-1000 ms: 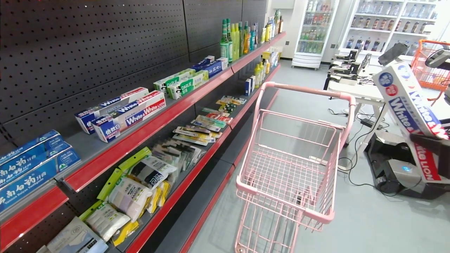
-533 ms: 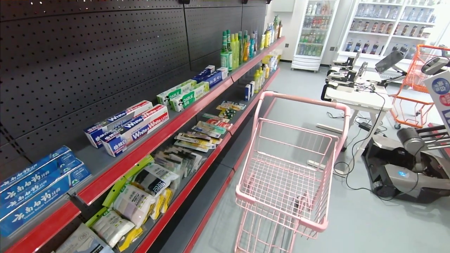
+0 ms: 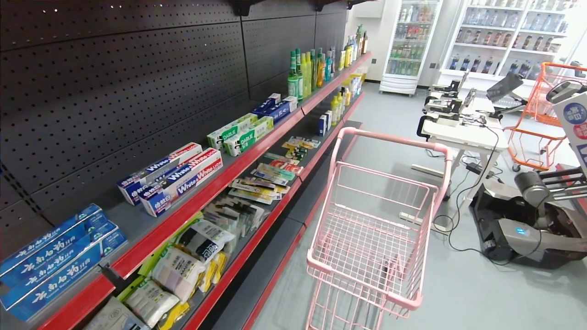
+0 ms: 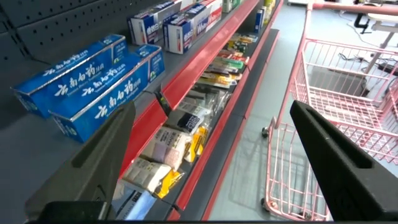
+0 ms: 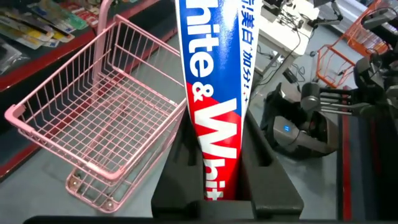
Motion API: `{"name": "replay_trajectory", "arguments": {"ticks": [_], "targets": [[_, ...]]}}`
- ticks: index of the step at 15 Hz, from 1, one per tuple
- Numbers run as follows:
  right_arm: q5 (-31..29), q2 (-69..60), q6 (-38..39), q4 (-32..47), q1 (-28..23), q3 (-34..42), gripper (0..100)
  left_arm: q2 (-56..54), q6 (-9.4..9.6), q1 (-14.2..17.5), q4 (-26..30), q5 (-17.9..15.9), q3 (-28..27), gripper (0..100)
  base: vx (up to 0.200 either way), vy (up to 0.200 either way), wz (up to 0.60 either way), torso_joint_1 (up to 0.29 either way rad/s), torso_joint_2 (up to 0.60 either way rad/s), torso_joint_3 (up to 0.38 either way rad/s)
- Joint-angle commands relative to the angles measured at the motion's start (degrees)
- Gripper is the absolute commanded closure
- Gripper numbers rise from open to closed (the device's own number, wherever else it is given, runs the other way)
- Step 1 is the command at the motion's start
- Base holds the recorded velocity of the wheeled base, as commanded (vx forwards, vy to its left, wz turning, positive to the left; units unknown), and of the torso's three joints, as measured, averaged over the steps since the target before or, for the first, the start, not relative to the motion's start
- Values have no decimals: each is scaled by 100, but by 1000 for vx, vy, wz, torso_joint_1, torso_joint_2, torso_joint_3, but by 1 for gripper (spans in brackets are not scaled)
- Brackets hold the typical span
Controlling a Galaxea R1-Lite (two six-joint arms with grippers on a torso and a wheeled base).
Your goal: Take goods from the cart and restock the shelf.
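A long white toothpaste box (image 5: 214, 93) with blue and red print stands tilted in my right gripper (image 5: 224, 180), which is shut on its lower end. Its upper part shows at the far right of the head view, toothpaste box (image 3: 575, 123). To its left stands the pink wire cart (image 3: 390, 137), also seen below the box, cart (image 5: 37, 127). Matching boxes (image 3: 181, 181) lie on the red-edged top shelf (image 3: 215, 183). My left gripper (image 4: 214, 165) hangs open beside the shelf, near the blue boxes (image 4: 99, 87), holding nothing.
Green boxes (image 3: 240, 133) and bottles (image 3: 302, 68) fill the shelf farther along; packets (image 3: 202, 243) lie on the lower shelf. A grey machine (image 3: 523, 229), floor cables (image 3: 458, 220), a white table (image 3: 463, 133) and an orange cart (image 3: 541, 123) stand to the right.
The head view has shifted, so shelf and cart sit lower. The box in my right gripper swung out to the right edge.
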Motion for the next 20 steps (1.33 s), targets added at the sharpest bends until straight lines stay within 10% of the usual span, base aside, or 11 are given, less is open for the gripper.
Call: {"name": "replay_trajectory", "arguments": {"ticks": [1, 20], "targets": [[3, 94, -3, 5, -2, 16, 100, 7, 13, 2, 1, -4, -7, 0, 0, 0, 0, 168, -334, -188], [12, 182, -407, -31, -116, 350, 100, 7, 30, 2, 1, -4, -7, 0, 0, 0, 95, 91, -182, -97]]}}
